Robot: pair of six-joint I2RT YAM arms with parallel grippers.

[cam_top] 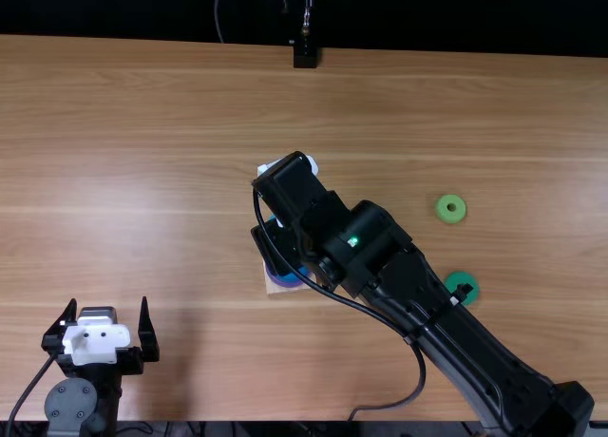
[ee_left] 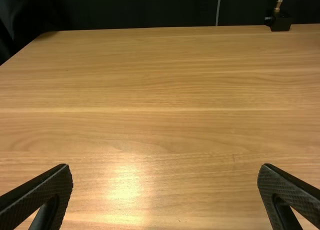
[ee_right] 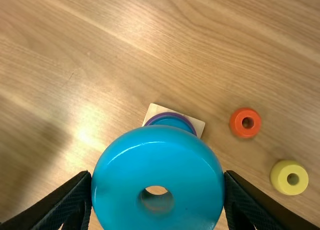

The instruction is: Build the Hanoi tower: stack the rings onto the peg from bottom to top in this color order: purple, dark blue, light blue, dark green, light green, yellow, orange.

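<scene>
In the top view, the light green ring (cam_top: 451, 208) and dark green ring (cam_top: 460, 279) are left on the surface (cam_top: 171, 152).

In the left wrist view, the left end effector (ee_left: 165, 167) is spread apart.

In the right wrist view, the light blue ring (ee_right: 158, 162) is clamped by the right end effector (ee_right: 158, 176) above the wooden base (ee_right: 152, 112); purple ring (ee_right: 170, 113) and apparently dark blue ring (ee_right: 172, 122) are stacked, yellow ring (ee_right: 280, 180) and orange ring (ee_right: 239, 124) left.

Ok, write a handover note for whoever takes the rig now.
Left gripper: open, empty.
Right gripper: gripping the round light blue ring over the square pale wooden base.
Done: purple ring on the base, darker blue ring on it.
Left: seat light blue, then dark green, light green, yellow, orange rings, all four on the table.
</scene>
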